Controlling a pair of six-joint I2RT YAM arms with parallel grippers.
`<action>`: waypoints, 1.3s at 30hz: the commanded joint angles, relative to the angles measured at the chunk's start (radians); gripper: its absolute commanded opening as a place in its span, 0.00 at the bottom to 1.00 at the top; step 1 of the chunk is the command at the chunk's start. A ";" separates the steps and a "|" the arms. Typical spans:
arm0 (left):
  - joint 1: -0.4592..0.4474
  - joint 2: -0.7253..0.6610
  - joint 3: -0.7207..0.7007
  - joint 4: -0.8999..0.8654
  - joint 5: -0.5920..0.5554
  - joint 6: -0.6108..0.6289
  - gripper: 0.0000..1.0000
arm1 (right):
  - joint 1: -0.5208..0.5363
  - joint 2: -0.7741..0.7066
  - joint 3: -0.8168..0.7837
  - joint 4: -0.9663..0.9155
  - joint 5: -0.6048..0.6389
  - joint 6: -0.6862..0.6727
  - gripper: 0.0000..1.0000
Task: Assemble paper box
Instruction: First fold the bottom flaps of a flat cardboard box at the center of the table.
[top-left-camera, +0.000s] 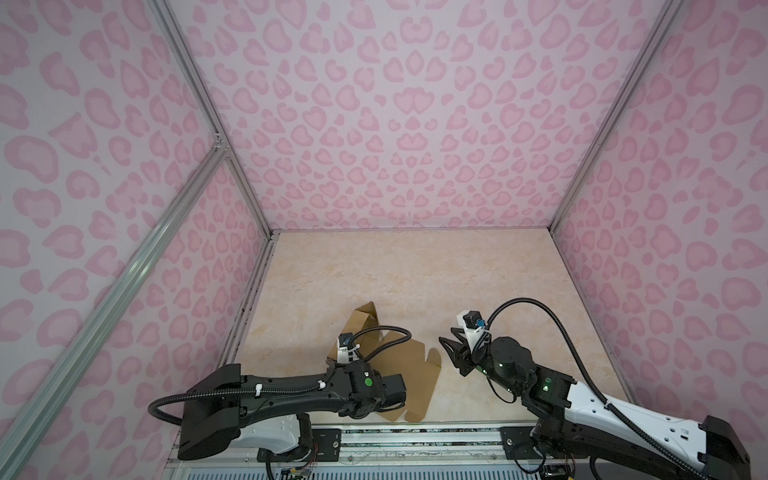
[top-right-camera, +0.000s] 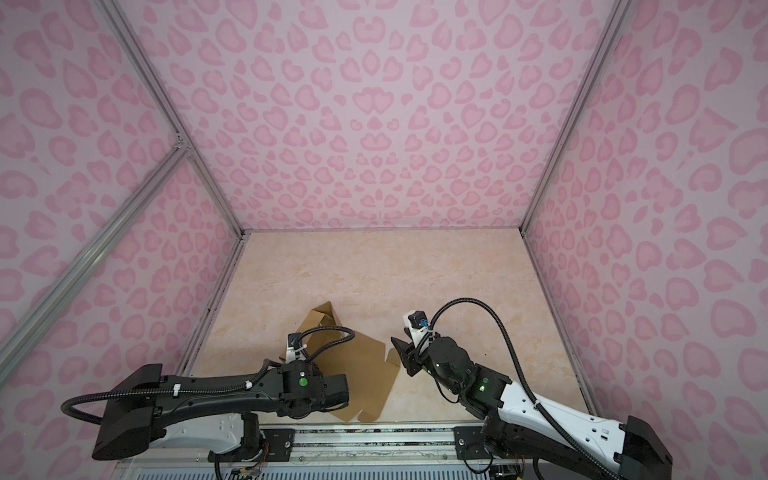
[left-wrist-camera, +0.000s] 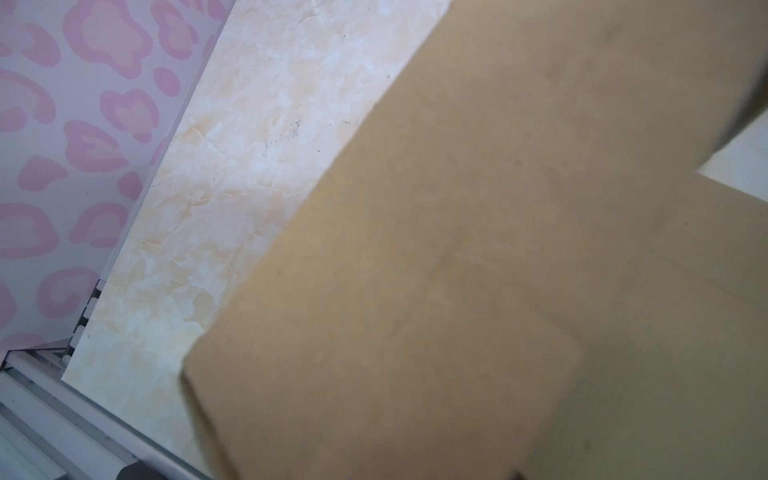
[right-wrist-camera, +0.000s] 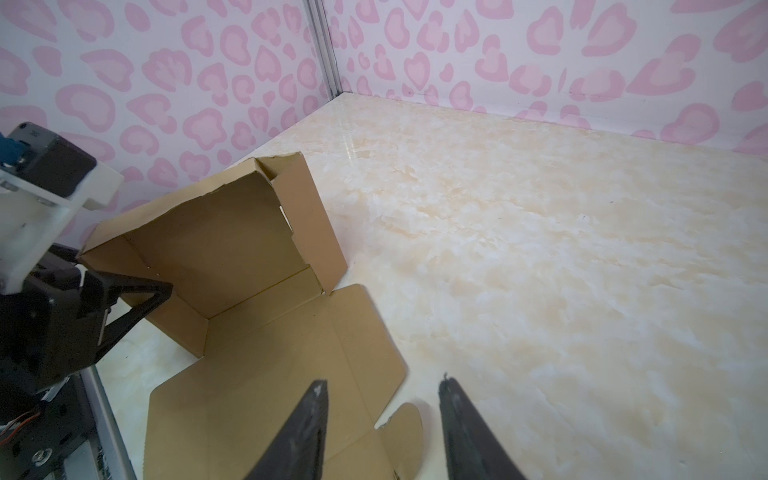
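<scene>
The paper box (top-left-camera: 409, 365) (top-right-camera: 365, 365) is a brown kraft die-cut sheet lying at the near left of the table. One end is folded up into a raised panel with side walls (right-wrist-camera: 216, 241). The rest lies flat (right-wrist-camera: 266, 374). My left arm reaches over the box in both top views and hides its gripper. Blurred cardboard (left-wrist-camera: 457, 270) fills the left wrist view. In the right wrist view, one left finger (right-wrist-camera: 137, 297) sits against the raised panel's outer corner, and its grip does not show. My right gripper (right-wrist-camera: 382, 395) (top-left-camera: 446, 343) stands open over the sheet's right edge, holding nothing.
The marble-patterned tabletop (top-left-camera: 415, 270) is walled by pink patterned panels (top-left-camera: 374, 124) at the back and on both sides. An aluminium rail (top-left-camera: 415, 432) runs along the near edge between the two arm bases.
</scene>
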 joint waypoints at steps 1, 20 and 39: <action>0.024 -0.011 -0.008 0.016 -0.048 0.071 0.44 | 0.011 -0.006 0.009 -0.018 0.027 0.005 0.46; 0.187 -0.053 -0.047 0.138 -0.142 0.293 0.20 | 0.077 0.107 0.071 -0.055 0.153 0.062 0.49; 0.236 -0.019 -0.077 0.356 -0.161 0.449 0.15 | -0.035 0.450 -0.038 0.510 -0.067 -0.085 0.60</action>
